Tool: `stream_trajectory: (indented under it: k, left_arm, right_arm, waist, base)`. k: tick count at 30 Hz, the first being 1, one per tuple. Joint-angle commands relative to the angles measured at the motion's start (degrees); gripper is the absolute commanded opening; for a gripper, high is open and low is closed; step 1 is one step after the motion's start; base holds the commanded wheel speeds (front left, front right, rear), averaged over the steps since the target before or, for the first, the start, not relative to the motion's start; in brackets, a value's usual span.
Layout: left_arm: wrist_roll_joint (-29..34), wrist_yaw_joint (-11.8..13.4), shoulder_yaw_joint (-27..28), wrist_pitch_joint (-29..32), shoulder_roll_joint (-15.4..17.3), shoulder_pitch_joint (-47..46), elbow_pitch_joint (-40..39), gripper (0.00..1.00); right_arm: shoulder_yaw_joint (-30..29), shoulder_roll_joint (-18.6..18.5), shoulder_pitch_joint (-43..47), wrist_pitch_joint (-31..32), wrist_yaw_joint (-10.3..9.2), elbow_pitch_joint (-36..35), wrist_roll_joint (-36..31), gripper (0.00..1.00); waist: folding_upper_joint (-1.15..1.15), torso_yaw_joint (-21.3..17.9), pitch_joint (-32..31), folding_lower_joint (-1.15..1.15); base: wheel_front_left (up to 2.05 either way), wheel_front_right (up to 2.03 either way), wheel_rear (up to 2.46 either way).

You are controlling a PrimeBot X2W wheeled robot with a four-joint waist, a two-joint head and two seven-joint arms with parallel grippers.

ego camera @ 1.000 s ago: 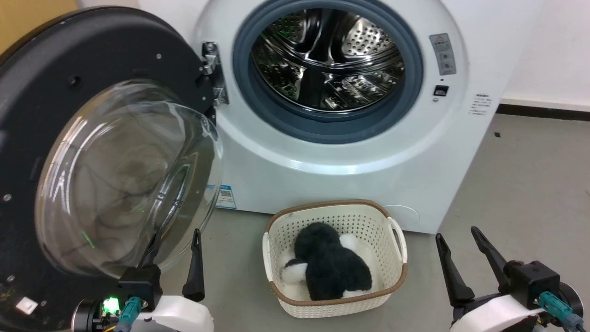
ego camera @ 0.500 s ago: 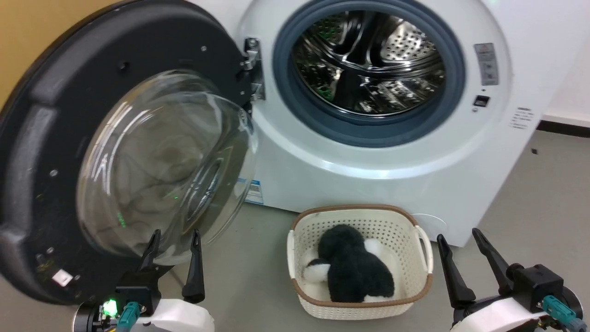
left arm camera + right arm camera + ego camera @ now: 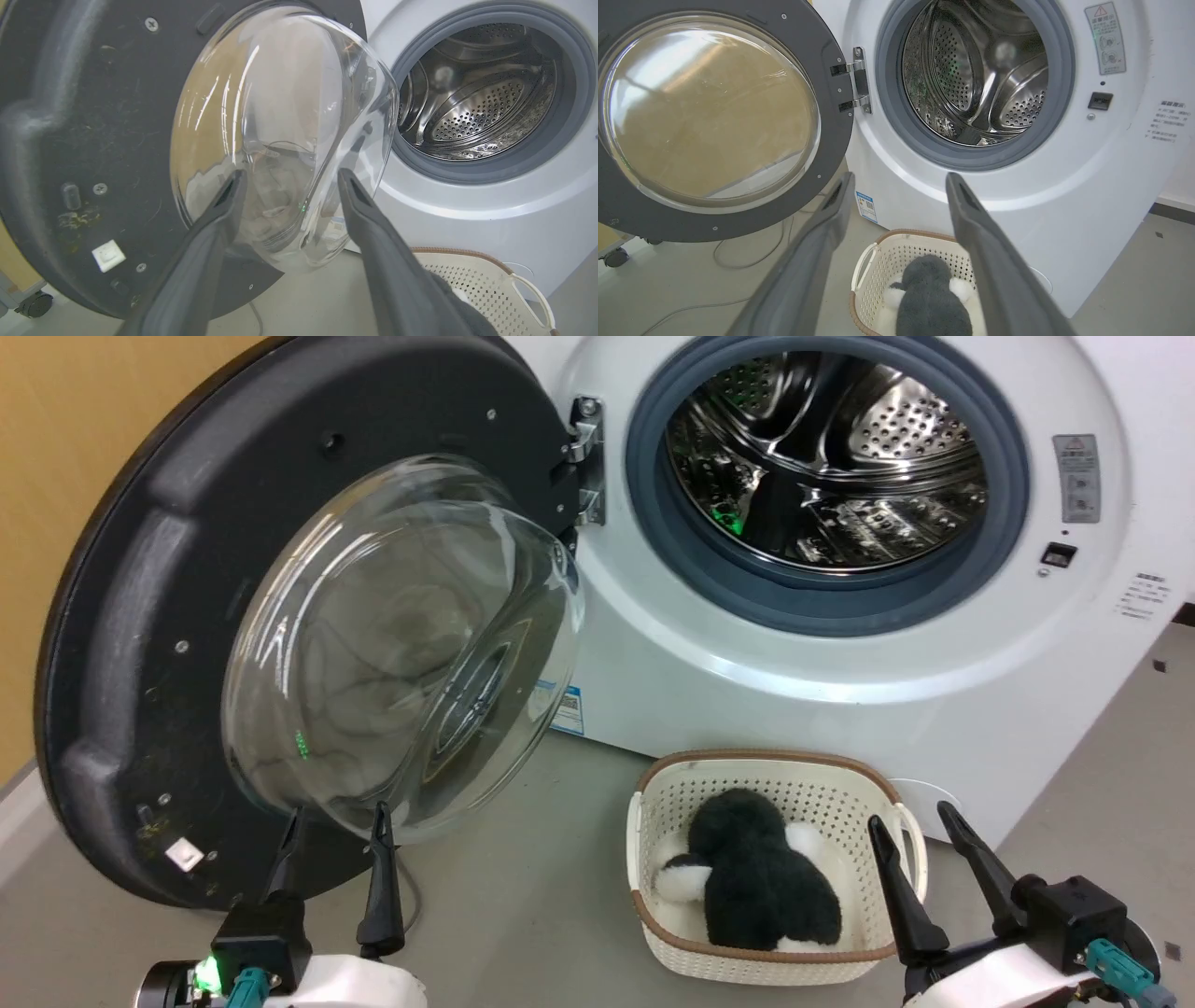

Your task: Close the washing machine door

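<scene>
Blue sticker [image 3: 569, 711], grey warning label [image 3: 1076, 478] on the washing machine [image 3: 747, 695]; print unreadable

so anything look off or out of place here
Nothing broken or spilled. The door has yellowish grime low on its inner face, and a loose cable trails on the floor under it.

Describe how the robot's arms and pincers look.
The left pincer and right pincer each have two long, dark, tapering fingers on a black block, mounted on a rounded white forearm. A teal plug sits at each wrist; a green light glows beside the left one.
</scene>
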Motion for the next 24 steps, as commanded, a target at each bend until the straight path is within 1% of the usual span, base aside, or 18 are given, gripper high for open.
stream_trajectory:
  k: [1,24]
  left_arm:
    - [-0.21,0.55,0.06,-0.74,0.02,0.96,-0.45,1.00]
    - [-1.15,2.27,0.64,-3.50,0.02,3.34,-2.65,1.00]
  right_arm:
    - [0.49,-0.62,-0.96,-0.67,0.03,0.31,0.86,1.00]
    - [4.79,-2.18,-2.36,-3.41,0.04,1.89,4.70,1.00]
  waist:
    - [0.00,0.57,0.06,0.00]
    - [0.00,6.21,0.00,0.00]
  base:
    - [0.00,0.00,0.00]
    - [0.00,0.00,0.00]
